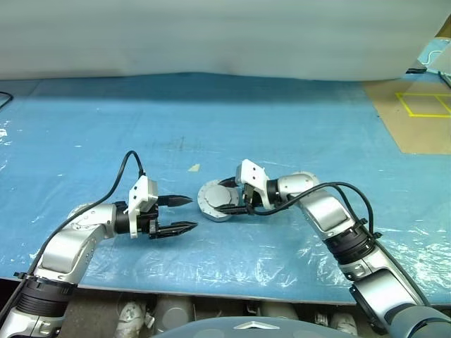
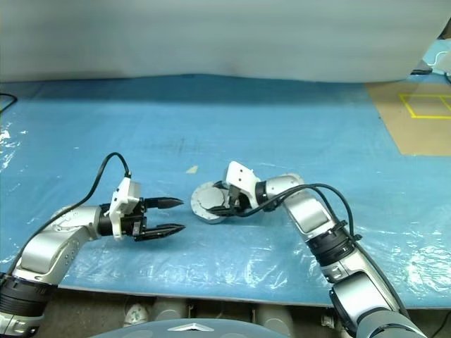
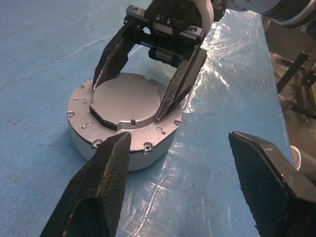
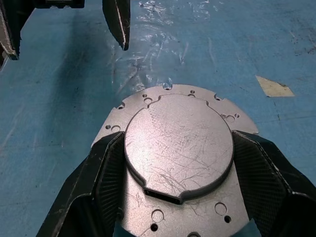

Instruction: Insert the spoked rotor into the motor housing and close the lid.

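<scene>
On the blue plastic-covered desk [image 1: 232, 120], pretty much dead centre in front of the robot, sits the motor housing [image 3: 89, 136] with the lid [image 4: 178, 148] already lying plain silver face up on top of it. No windings or rotor visible, so my guess is the spoked rotor is already inside, but I can't actually confirm that with the cap covering everything.

Right gripper [image 4: 178, 163] has its two black fingers straddling the raised round part of the lid, one on each side, hugging the edge. Looks like contact, though I can't tell if it's really squeezing. Left gripper [image 1: 184, 214] hangs just beside the housing with jaws wide apart, holding nothing, tips aimed at the part.

For seating the lid well: I'd keep it level, line up the flat notch on its edge with the matching cutout in the housing plate, and press straight down rather than tilting. The left one could brace the housing so it doesn't skate on that slick plastic sheet.

Surface is wrinkly, shiny film over blue. A grey wall [image 1: 211, 35] runs behind, and a brown patch of the desk with yellow tape [image 1: 423, 105] shows off to the right.
</scene>
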Controlling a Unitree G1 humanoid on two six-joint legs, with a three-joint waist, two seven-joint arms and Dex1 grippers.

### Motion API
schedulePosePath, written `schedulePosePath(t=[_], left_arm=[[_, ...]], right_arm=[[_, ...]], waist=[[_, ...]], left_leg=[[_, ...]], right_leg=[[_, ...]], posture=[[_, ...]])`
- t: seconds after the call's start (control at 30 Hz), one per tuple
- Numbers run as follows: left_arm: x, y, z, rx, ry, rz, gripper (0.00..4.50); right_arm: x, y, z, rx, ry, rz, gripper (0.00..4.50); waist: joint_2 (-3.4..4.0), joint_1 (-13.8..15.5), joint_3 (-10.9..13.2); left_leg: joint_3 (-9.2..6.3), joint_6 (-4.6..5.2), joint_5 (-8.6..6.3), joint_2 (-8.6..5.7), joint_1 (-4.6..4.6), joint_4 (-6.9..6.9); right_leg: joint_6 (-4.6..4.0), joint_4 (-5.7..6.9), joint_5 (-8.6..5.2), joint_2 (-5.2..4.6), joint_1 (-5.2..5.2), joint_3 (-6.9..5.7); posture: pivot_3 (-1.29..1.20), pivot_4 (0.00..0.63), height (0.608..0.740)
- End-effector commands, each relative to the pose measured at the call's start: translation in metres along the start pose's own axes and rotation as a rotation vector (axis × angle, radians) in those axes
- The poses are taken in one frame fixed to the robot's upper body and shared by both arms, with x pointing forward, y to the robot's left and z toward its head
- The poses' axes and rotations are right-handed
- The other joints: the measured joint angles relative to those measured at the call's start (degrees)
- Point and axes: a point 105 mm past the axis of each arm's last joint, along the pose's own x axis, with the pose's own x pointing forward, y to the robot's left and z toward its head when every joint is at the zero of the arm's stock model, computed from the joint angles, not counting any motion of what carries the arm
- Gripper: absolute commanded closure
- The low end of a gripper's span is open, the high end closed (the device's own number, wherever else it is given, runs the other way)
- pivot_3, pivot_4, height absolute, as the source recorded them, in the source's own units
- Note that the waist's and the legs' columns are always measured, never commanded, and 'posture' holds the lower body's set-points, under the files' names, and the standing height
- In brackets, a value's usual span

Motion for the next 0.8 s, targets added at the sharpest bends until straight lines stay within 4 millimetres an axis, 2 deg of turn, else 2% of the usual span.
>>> schedulePosePath(t=[0.03, 0.13, 0.3, 0.4, 0.67, 0.77, 0.8], left_arm=[[-0.001, -0.001, 0.008, 0.029, -0.017, -0.004, 1.16], [-0.001, 0.000, 0.007, 0.029, -0.017, -0.003, 1.16], [-0.001, 0.000, 0.007, 0.029, -0.016, 0.000, 1.16], [0.002, 0.007, 0.007, 0.044, -0.022, 0.032, 1.16], [0.013, 0.026, 0.001, 0.065, -0.012, 0.097, 1.16], [0.018, 0.032, 0.000, 0.064, -0.026, 0.105, 1.78], [0.019, 0.032, 0.001, 0.070, -0.028, 0.096, 2.12]], right_arm=[[0.002, 0.002, -0.029, 0.016, 0.089, -0.021, 1.54], [0.001, 0.003, -0.045, 0.030, 0.131, -0.033, 1.54], [-0.001, 0.004, -0.055, 0.064, 0.152, -0.044, 1.54], [-0.003, 0.003, -0.053, 0.081, 0.138, -0.053, 1.54], [-0.004, 0.001, -0.046, 0.076, 0.120, -0.062, 1.54], [-0.006, 0.000, -0.045, 0.076, 0.119, -0.067, 1.54], [-0.006, 0.000, -0.045, 0.076, 0.119, -0.069, 1.54]], waist=[[0.00, 0.0, 0.0], [0.00, 0.0, 0.0], [-0.01, 0.0, -0.1], [-0.01, 0.1, -0.1], [-0.10, 0.1, -0.3], [-0.10, 0.1, -0.3], [-0.11, 0.1, -0.3]], left_leg=[[0.00, 0.00, 0.00, 0.00, 0.03, 0.00], [0.00, 0.00, -0.01, 0.00, 0.19, -0.01], [0.01, 0.06, -0.05, -0.02, 0.70, -0.04], [0.01, 0.24, -0.16, -0.02, 1.09, -0.14], [0.02, 0.24, -0.16, -0.04, 1.05, -0.17], [0.01, 0.24, -0.16, -0.04, 1.02, -0.19], [0.02, 0.24, -0.16, -0.04, 1.01, -0.20]], right_leg=[[0.00, 0.00, 0.00, 0.00, 0.02, 0.00], [0.00, 0.00, 0.00, -0.01, 0.16, 0.00], [0.02, -0.01, -0.01, -0.04, 0.65, 0.05], [0.16, -0.08, -0.10, -0.08, 0.97, 0.08], [0.09, -0.12, -0.06, -0.13, 0.94, 0.15], [0.09, -0.15, -0.06, -0.12, 0.92, 0.15], [0.09, -0.16, -0.06, -0.13, 0.91, 0.15]], posture=[[0.00, 0.150, 0.740], [0.00, 0.150, 0.740], [0.00, 0.150, 0.740], [0.00, 0.150, 0.740], [0.00, 0.150, 0.740], [0.00, 0.150, 0.740], [0.00, 0.150, 0.740]])
